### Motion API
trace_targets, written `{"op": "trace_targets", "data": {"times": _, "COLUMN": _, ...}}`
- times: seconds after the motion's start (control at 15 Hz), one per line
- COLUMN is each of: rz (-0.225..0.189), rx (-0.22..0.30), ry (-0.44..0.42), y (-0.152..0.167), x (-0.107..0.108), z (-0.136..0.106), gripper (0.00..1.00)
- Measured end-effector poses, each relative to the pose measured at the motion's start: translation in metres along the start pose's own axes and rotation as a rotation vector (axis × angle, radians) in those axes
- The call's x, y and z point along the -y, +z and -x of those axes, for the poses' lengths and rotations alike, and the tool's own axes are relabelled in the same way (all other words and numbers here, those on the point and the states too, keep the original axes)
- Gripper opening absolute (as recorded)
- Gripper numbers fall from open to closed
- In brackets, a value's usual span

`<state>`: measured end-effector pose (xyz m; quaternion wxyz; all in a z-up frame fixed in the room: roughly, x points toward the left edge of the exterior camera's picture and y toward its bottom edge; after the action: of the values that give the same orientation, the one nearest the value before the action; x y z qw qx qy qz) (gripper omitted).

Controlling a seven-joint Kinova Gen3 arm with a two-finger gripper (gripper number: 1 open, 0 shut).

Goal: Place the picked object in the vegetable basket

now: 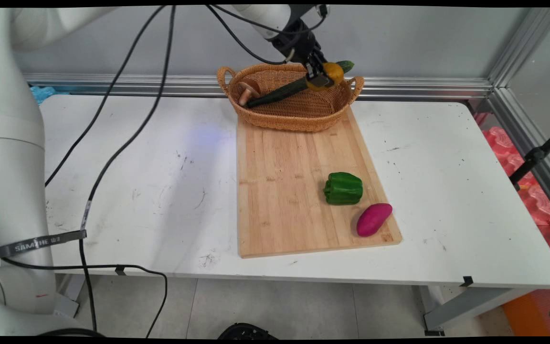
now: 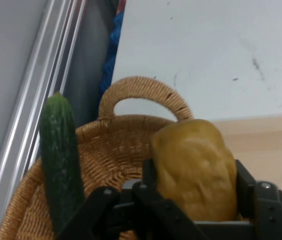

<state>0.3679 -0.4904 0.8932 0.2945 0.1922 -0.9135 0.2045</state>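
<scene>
My gripper [image 1: 322,76] hangs over the right part of a wicker basket [image 1: 299,112] and is shut on a yellow-orange lumpy fruit [image 1: 333,72]. In the hand view the fruit [image 2: 195,170] sits between the black fingers [image 2: 148,180], in front of the basket's rim and below the handle [image 2: 143,92]. A long green cucumber [image 1: 284,91] lies slanted across the basket, its tip sticking out past the right rim; the hand view has the cucumber [image 2: 61,160] left of the fruit. A brown mushroom [image 1: 248,91] rests in the basket's left end.
The basket stands at the far end of a wooden cutting board [image 1: 284,191]. A green bell pepper [image 1: 343,188] and a purple sweet potato [image 1: 373,219] lie on the board's near right part. Black cables [image 1: 112,143] hang across the table's left side.
</scene>
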Motion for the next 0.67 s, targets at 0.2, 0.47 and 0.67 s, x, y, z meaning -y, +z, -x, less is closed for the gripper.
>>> {"op": "trace_targets", "data": {"times": 0.2, "rz": -0.006, "rx": 0.023, "ry": 0.011, "y": 0.017, "x": 0.007, "z": 0.005, "gripper": 0.0}}
{"op": "trace_targets", "data": {"times": 0.47, "rz": -0.012, "rx": 0.043, "ry": 0.014, "y": 0.033, "x": 0.014, "z": 0.011, "gripper": 0.0}}
{"op": "trace_targets", "data": {"times": 0.67, "rz": -0.015, "rx": 0.052, "ry": 0.01, "y": 0.043, "x": 0.018, "z": 0.014, "gripper": 0.0}}
